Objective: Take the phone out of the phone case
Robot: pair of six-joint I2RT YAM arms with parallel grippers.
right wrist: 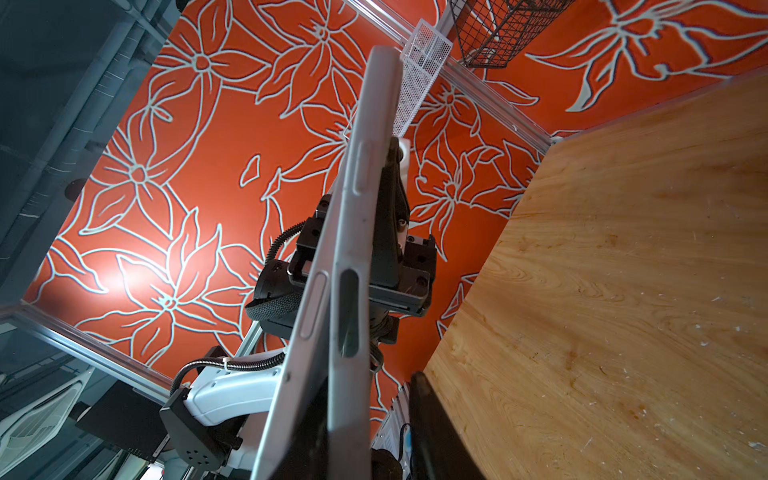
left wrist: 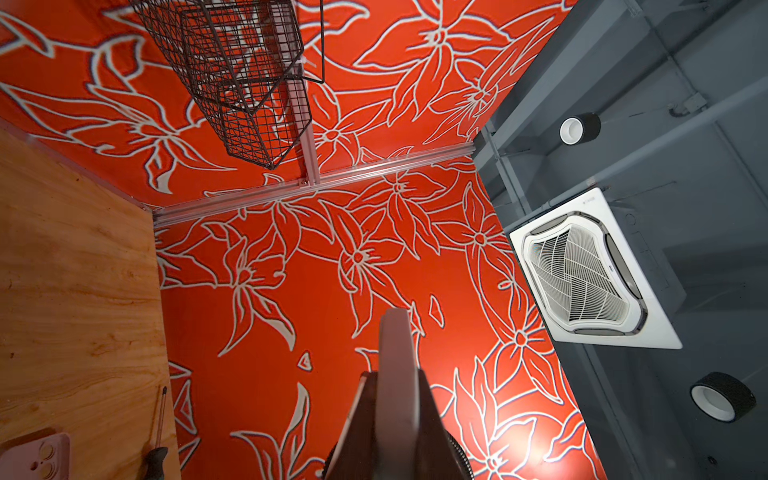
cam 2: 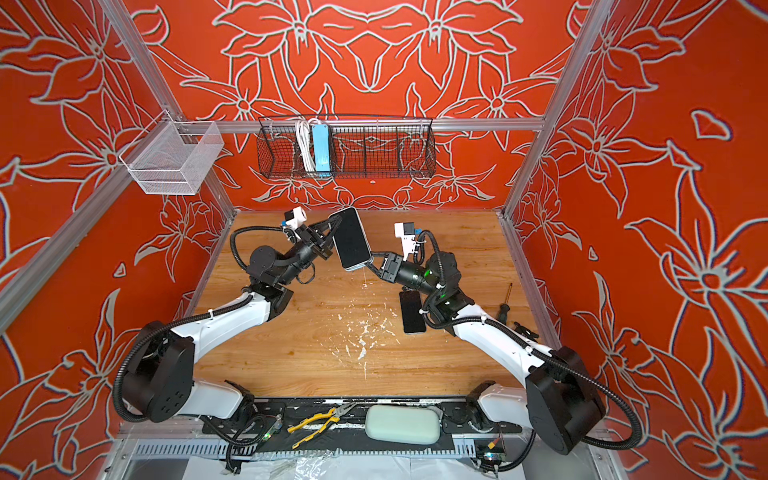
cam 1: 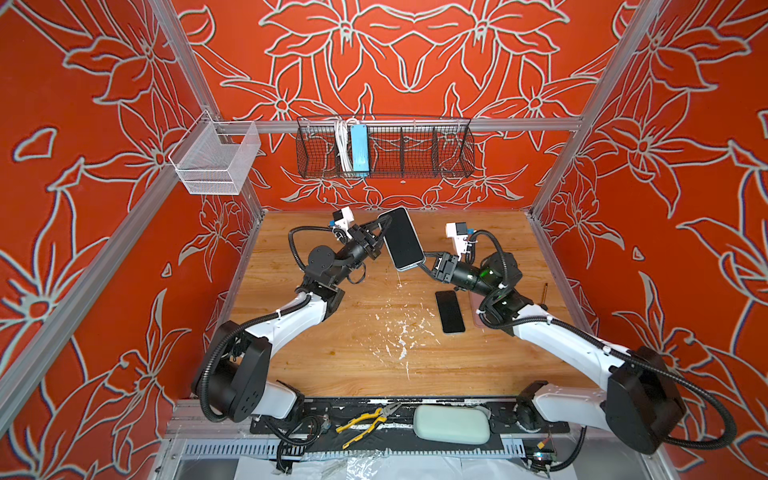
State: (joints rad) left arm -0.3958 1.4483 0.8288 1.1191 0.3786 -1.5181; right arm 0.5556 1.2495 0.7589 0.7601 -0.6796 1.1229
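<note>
The phone [cam 1: 402,237] [cam 2: 351,239], dark screen up, sits in a pale phone case [right wrist: 357,232] and is held tilted in the air above the table's back. My left gripper [cam 1: 383,232] [cam 2: 332,232] [left wrist: 397,386] is shut on the case's long left edge. My right gripper [cam 1: 424,262] [cam 2: 372,262] [right wrist: 374,407] straddles the lower right corner. In the right wrist view the phone's silver edge [right wrist: 313,299] stands away from the case there. One of that gripper's fingers [right wrist: 432,428] is a gap away from the case.
A second black phone [cam 1: 449,311] [cam 2: 412,312] lies flat on the wooden table [cam 1: 332,332]. A pink case [cam 1: 477,309] [left wrist: 37,457] lies partly under my right arm, with a screwdriver [cam 2: 505,305] beside it. Pliers [cam 1: 368,419] and a pale pouch [cam 1: 452,424] sit at the front rail. Wire baskets [cam 1: 384,147] hang behind.
</note>
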